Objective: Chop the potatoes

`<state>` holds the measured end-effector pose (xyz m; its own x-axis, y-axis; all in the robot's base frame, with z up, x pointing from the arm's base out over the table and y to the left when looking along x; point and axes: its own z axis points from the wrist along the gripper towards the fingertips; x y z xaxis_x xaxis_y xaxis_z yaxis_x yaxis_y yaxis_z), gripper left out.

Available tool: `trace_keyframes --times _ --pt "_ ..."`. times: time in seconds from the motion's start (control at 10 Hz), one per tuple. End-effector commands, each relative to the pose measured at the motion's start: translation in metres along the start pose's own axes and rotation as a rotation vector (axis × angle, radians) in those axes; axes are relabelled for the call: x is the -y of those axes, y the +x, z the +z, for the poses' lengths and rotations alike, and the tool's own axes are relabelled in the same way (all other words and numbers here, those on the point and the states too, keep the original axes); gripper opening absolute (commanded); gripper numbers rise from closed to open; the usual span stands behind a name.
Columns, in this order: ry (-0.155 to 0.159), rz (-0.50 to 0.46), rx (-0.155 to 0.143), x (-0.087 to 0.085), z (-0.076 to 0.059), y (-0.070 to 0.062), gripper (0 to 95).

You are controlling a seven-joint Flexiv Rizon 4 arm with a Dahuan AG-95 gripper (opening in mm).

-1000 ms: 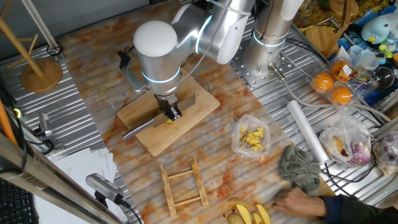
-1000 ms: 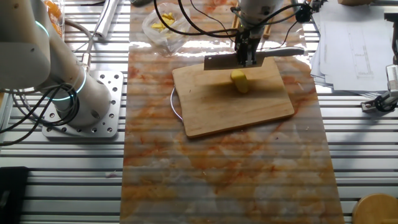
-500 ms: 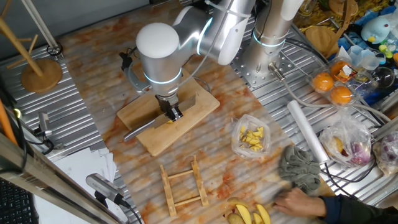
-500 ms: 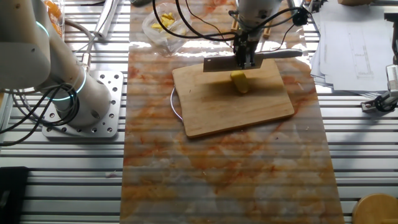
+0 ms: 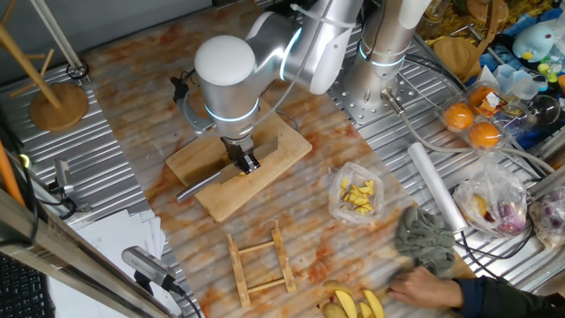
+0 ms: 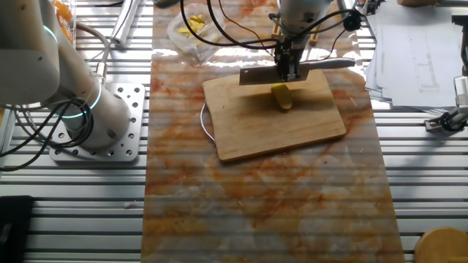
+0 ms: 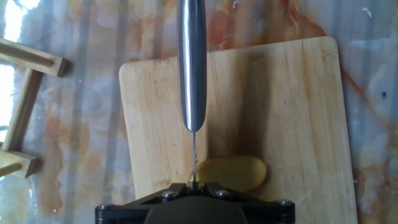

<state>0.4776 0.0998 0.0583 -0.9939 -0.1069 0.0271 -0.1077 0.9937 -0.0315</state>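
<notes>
A small pale-yellow potato (image 7: 233, 172) lies on the wooden cutting board (image 7: 292, 112), near its middle. My gripper (image 7: 194, 185) is shut on a knife (image 7: 191, 62), whose steel handle points away in the hand view. The thin blade edge runs down onto the left end of the potato. In one fixed view the gripper (image 5: 245, 162) holds the knife (image 5: 207, 179) across the board (image 5: 221, 201), directly over the potato (image 5: 240, 171). The other fixed view shows the blade (image 6: 256, 74) just behind the potato (image 6: 282, 97), and the gripper (image 6: 290, 69) hides the potato's top.
A clear bag of yellow chunks (image 5: 357, 196) lies right of the board. A wooden rack (image 5: 260, 265) stands in front of it. A person's hand (image 5: 428, 287), a grey cloth (image 5: 425, 238) and yellow wedges (image 5: 357, 305) are at the front right. A wooden stand (image 5: 57, 102) is far left.
The gripper and knife sit a little lower over the potato. The potato has stayed in place.
</notes>
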Motion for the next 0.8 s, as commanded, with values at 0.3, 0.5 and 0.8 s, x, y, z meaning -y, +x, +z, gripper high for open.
trace_keyframes --times 0.3,0.5,0.8 --pt "0.0 -0.004 0.011 0.0004 0.0076 -0.0011 0.0" --pt "0.002 -0.004 0.011 0.0005 0.0098 -0.0016 0.0" --pt "0.007 0.0 0.022 0.0006 0.0139 -0.0023 0.0"
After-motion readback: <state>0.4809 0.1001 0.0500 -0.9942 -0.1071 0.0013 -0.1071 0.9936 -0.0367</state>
